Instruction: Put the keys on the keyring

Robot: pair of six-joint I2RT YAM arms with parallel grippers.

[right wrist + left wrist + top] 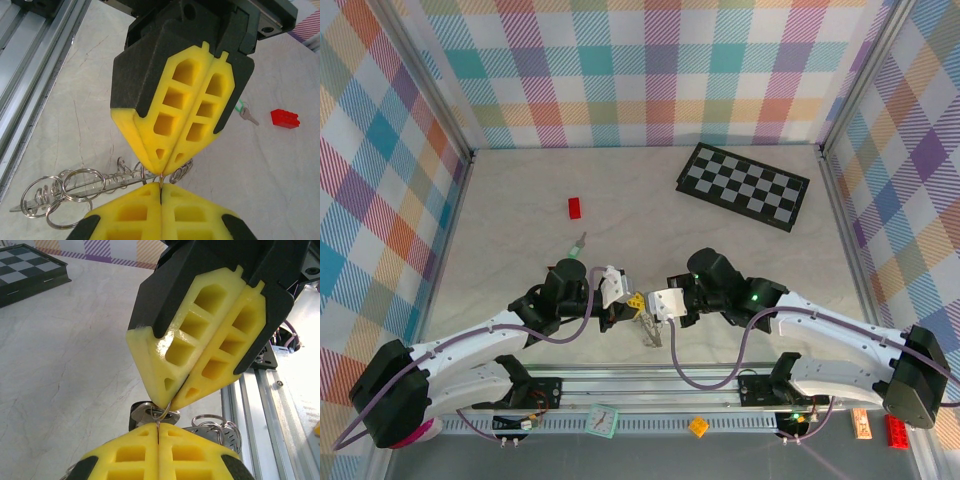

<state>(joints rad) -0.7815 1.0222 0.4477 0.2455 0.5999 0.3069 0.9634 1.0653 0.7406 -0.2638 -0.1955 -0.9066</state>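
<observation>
Top external: left gripper (pixel 158 427), right gripper (pixel 161 186) both clamped on silver metal keyring (pixel 75 187) up above table (green-headed silver key (pixel 580 242) lies unthreaded).

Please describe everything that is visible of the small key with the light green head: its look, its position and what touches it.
The green key is tiny, with a silver metal blade and a light green head that looks like plastic. It lies flat and loose on the pale table, blade pointing to the far side. It sits between the red brick, farther back, and the left gripper, nearer the arms. Nothing touches it. Its teeth are too small to make out.
</observation>
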